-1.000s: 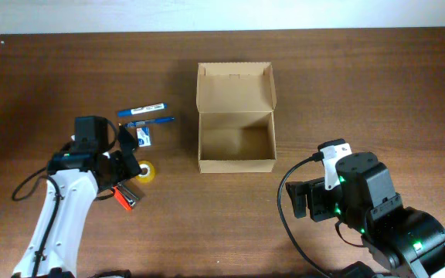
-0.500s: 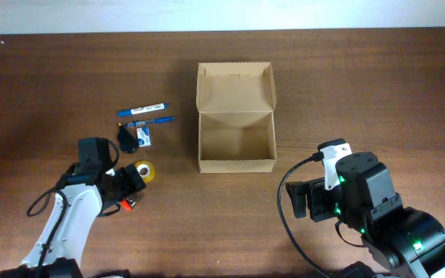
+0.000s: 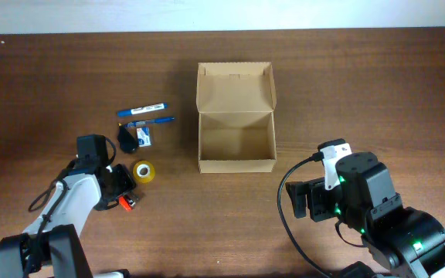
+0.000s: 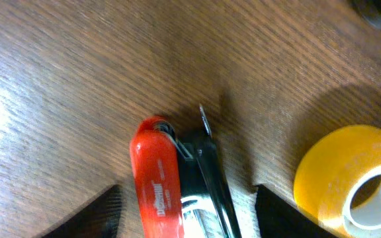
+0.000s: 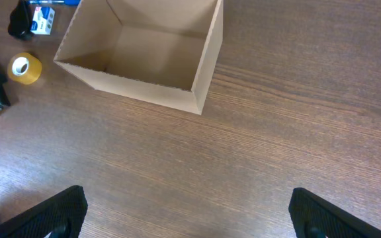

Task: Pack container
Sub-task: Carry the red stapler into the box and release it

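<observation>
Overhead: container [image 3: 236, 116] upper centre of frame, flap lid open and standing at far edge, interior bare. Two pens [image 3: 143, 109] left of it, yellow tape roll [image 3: 144, 171] below them. Left arm [image 3: 76, 193] lower left, right arm [image 3: 369, 208] lower right.

Left wrist: left gripper [image 4: 187, 198] spread wide, red-black stapler [image 4: 174, 185] lying between fingers; contact cannot be told. Tape roll at right edge.

Right wrist: right gripper [image 5: 187, 198] wide, holding nothing, above bare table [image 5: 243, 152]. Container upper left.
</observation>
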{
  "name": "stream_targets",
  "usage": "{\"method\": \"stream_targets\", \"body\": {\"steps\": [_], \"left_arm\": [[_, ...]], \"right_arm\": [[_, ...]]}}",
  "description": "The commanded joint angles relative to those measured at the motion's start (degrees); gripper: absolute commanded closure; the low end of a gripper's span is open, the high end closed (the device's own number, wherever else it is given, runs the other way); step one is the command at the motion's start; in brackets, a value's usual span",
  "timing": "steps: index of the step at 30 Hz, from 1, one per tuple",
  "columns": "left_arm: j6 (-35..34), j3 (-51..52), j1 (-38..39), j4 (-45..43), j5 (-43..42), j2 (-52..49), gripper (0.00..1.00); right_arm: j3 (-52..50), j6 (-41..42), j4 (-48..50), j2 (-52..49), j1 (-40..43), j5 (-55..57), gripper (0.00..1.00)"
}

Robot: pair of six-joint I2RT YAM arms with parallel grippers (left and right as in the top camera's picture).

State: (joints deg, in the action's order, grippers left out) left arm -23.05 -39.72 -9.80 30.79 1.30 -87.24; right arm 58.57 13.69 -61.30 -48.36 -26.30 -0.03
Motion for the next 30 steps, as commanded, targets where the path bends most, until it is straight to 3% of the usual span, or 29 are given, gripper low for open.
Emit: {"method": "stream_targets", "body": {"steps": [1,5,12,22,30], "left_arm": [[-0.04,1.60,-0.11,-0.44,-3.26,-2.80,0.53],[-0.07,1.60,-0.11,-0.42,-3.30,-2.80,0.74],[-1.16,-0.09,-0.11,0.20,-3.52,-2.73,0.98],[0.70,-20.85,1.25,12.92,-3.04,-1.62,0.98],[3.82,-36.11,14.53,14.16,-3.04,-1.64,0.98]], "right_arm": [[-0.50,0.24,0.02,0.37,-0.33,0.70,0.01],[-0.50,0.22,0.02,0.37,-0.33,0.70,0.01],[-0.50,0.24,0.02,0.37,-0.33,0.70,0.01],[-0.50,0.22,0.00,0.37,-0.33,0.70,0.01],[-0.50,0.22,0.02,0.37,-0.33,0.70,0.01]]}}
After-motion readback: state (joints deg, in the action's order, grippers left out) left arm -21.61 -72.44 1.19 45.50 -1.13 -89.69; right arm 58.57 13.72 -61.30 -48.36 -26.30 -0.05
